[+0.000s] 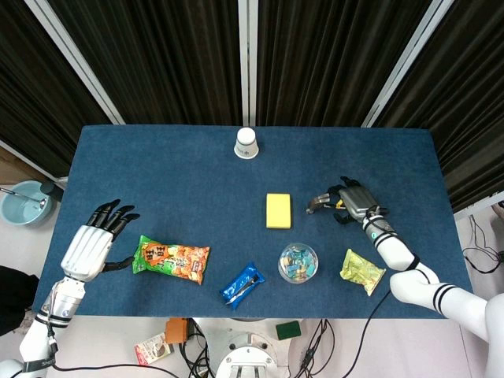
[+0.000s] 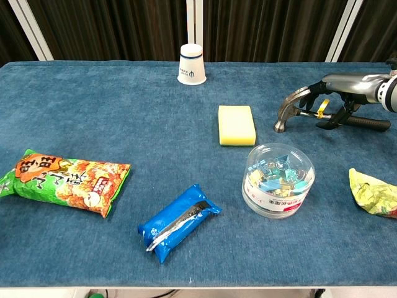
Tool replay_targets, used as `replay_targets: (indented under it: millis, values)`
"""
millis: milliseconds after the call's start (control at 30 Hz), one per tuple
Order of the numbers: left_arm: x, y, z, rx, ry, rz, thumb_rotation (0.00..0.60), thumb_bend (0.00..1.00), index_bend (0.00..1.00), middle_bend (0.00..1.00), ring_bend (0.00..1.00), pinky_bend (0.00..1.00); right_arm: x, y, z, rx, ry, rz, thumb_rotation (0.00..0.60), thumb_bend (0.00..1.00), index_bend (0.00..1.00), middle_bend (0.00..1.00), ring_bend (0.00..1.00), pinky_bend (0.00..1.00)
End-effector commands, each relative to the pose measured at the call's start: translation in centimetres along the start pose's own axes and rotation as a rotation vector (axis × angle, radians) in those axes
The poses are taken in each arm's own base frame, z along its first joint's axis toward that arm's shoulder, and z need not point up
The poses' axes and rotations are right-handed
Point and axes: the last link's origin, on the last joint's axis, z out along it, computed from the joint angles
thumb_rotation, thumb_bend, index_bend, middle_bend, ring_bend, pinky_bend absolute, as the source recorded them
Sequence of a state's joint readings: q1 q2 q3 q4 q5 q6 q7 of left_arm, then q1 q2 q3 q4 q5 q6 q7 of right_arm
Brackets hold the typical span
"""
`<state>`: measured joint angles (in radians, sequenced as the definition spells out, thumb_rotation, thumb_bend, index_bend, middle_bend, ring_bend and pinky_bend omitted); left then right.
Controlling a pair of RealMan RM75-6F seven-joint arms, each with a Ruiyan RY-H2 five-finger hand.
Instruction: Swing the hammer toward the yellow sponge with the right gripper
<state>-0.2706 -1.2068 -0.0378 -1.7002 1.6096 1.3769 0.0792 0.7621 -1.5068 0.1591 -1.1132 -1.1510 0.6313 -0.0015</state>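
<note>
A crinkled blue foil snack packet (image 2: 178, 223) lies at the bench's (image 2: 93, 99) near edge, left of a clear round plastic tub of coloured clips (image 2: 278, 180). Beyond the tub, the right hand (image 1: 356, 201) has its fingers (image 2: 338, 84) clenched over the black handle of a steel-headed claw hammer (image 2: 296, 109), whose head rests on the blue cloth just left of the fingers. The yellow rectangular sponge (image 2: 236, 125) sits further left, apart from the hammer head. The hand's wrist is cut off in the chest view. The left hand (image 1: 93, 240) rests at the far left, fingers spread and released, beside an orange-and-green crisp bag (image 2: 62, 180). A crumpled yellow-green wrapper (image 2: 373, 192) lies nearer than the right hand; a white paper cup (image 2: 191, 64) stands behind the sponge.
</note>
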Motion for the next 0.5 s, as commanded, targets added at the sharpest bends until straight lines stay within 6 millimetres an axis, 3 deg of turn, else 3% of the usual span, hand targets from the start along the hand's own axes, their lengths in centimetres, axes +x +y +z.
replay_targets:
  millis: [33,167,500]
  values:
    - [-0.09,-0.03,-0.01,0.002,-0.003,0.0,0.6,0.09,0.21,0.15,0.05,0.11,-0.05,-0.29,0.16,0.013,0.007,-0.006,0.6,0.4,0.33,0.28,0.07,0.15]
    - [-0.16,-0.11,-0.18,0.008,-0.005,0.0,0.6,0.09,0.21,0.15,0.05,0.11,-0.28,-0.26,0.28,0.02,0.007,-0.027,0.6,0.44,0.4,0.33,0.11,0.18]
    - [-0.18,-0.34,-0.52,0.019,0.0,-0.003,0.6,0.09,0.21,0.15,0.05,0.11,-0.62,-0.4,0.49,0.03,0.005,-0.021,0.6,0.48,0.44,0.36,0.13,0.2]
